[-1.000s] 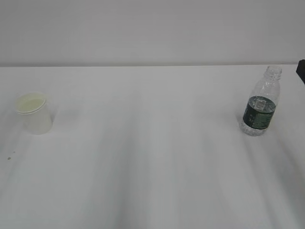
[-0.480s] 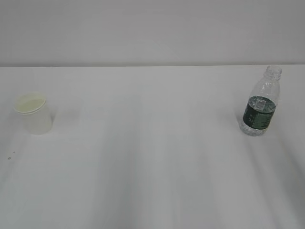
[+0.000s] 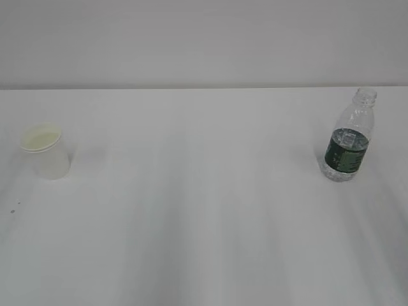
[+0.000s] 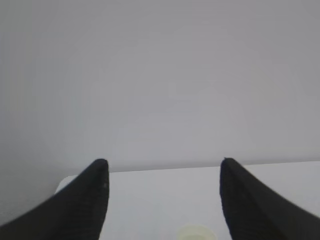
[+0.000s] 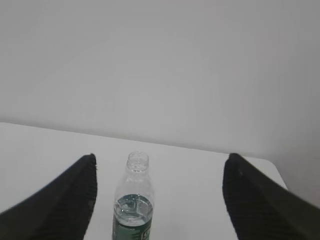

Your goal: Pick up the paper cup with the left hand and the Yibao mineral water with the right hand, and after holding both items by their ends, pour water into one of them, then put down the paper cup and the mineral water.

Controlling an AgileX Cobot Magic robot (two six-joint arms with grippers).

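- On the white table (image 3: 204,210), ext. view: two task items, well apart, both upright, neither arm in that view.
- Paper cup (image 3: 44,150): at 9 o'clock of table centre, near L edge. Rim up, pale cream inside. Cannot tell if it holds water. In L wrist view only its rim shows, at 6 o'clock of frame.
- Yibao mineral water (image 3: 349,135): at 3 o'clock of table centre, near R edge. No cap, dark green label band, water level approx. at top of label. Standing free, nothing touching it.
- Left hand (image 4: 165,172): fingers spread wide, nothing between them, holding nothing. Camera looks mostly at the wall; cup sits low between the fingers and is untouched.
- Right hand (image 5: 160,165): fingers spread wide, empty. Bottle stands ahead, between the fingers but nearer the L one, at 7 o'clock of frame centre, not touched.
- Step in hand (judged): nothing is gripped; which stage this is cannot be told from the layout alone.
- Next move calls for, if a pickup (judged): L hand drops and advances to straddle cup, light squeeze since paper wall will crush; R hand centres on bottle, grips near one end, keeps it upright as it is open.
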